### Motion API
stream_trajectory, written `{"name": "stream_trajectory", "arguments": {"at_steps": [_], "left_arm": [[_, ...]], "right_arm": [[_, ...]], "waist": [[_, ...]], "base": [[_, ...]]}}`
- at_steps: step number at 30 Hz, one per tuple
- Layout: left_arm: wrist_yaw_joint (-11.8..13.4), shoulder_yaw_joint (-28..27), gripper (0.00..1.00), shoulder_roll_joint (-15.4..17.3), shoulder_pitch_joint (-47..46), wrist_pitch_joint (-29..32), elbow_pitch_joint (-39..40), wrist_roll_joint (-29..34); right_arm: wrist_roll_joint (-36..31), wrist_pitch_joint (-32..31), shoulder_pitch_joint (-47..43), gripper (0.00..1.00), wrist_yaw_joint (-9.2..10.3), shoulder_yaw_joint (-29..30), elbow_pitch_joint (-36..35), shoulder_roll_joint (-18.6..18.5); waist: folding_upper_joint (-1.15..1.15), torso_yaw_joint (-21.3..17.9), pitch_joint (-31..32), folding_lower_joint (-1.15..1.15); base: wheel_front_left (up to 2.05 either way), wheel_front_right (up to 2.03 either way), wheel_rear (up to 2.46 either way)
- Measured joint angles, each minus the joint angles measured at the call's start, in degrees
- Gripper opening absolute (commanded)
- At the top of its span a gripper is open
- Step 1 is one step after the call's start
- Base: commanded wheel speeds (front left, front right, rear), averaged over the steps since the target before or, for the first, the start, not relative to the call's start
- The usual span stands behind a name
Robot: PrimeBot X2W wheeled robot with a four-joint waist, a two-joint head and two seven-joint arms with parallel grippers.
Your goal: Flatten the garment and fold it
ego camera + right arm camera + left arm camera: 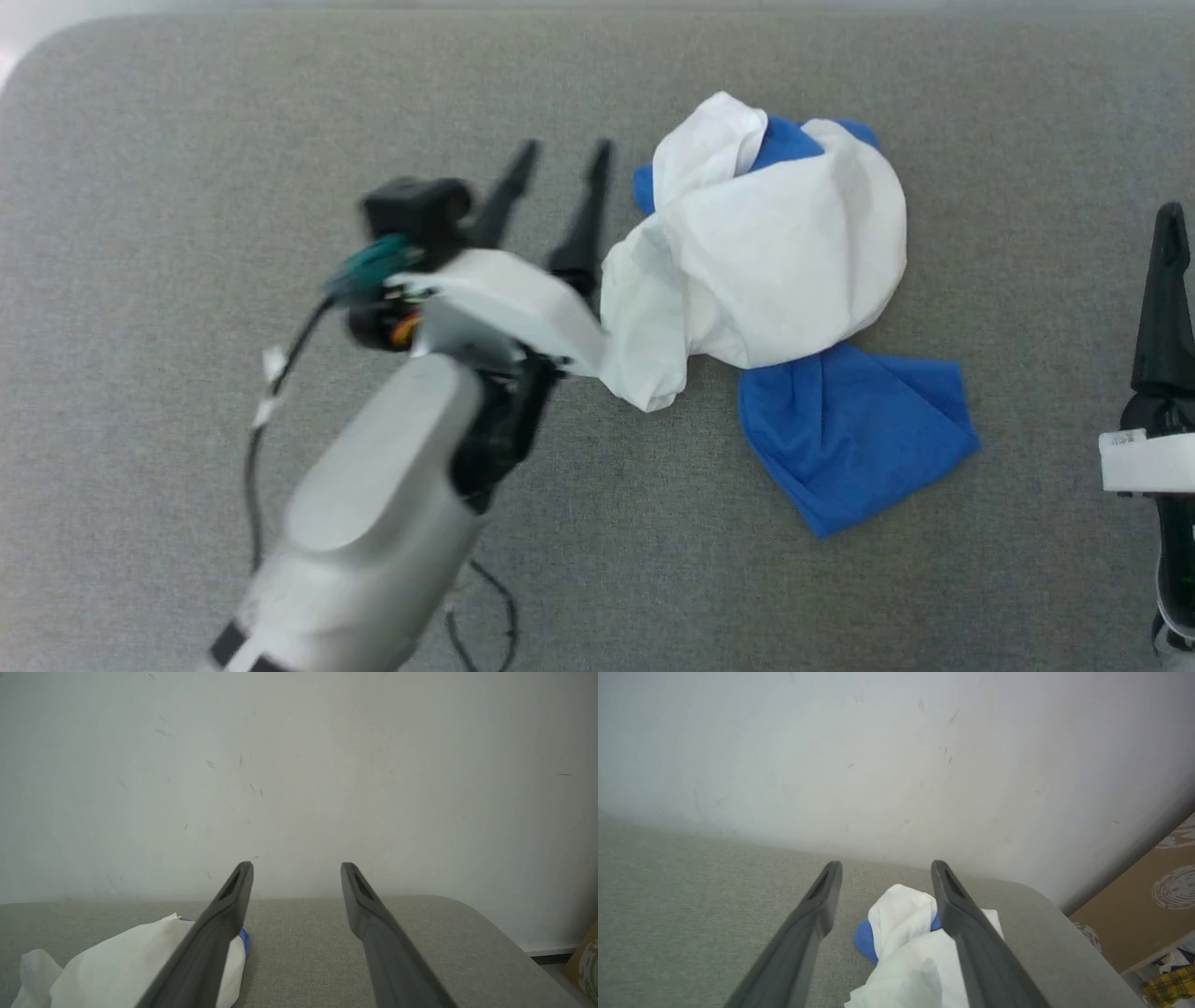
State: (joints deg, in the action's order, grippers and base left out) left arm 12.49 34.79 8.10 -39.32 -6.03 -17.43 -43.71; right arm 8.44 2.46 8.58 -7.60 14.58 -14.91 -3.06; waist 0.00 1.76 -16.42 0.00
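Head camera gives me the garment (775, 271) with its blue sleeve (854, 434); left wrist camera adds the wall (896, 765). Garment lies just right of my wide-open left gripper (565, 154).

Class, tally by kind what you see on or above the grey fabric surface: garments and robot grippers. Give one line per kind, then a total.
T-shirt, white and blue, crumpled: 1
Grippers, left gripper and right gripper, both open: 2
Total: 3

One garment (775, 271), one left gripper (568, 147), one right gripper (296, 865), one surface (187, 187)
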Motion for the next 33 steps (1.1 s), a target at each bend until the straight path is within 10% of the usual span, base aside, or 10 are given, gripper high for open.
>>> {"name": "stream_trajectory", "arguments": {"at_steps": [13,23,33], "left_arm": [[11.8,-12.5,1.0,15.5,25.1,-8.7,30.4,10.9],[8.8,-15.5,1.0,9.5,39.4,-8.7,37.3,27.2],[2.2,-19.2,1.0,2.3,41.3,-8.7,34.9,30.0]], "right_arm": [[-0.9,-0.4,-8.2,1.0,0.0,2.1,-0.6,0.0],[-0.8,-1.0,-10.2,1.0,0.0,0.8,-0.6,0.0],[-1.6,-8.3,-8.3,1.0,0.0,-5.9,0.6,-4.1]], "waist": [[0.0,0.8,3.7,-0.01],[0.0,0.8,3.2,0.0],[0.0,2.7,3.3,0.0]], "base": [[0.0,0.0,0.0],[0.0,0.0,0.0],[0.0,0.0,0.0]]}}
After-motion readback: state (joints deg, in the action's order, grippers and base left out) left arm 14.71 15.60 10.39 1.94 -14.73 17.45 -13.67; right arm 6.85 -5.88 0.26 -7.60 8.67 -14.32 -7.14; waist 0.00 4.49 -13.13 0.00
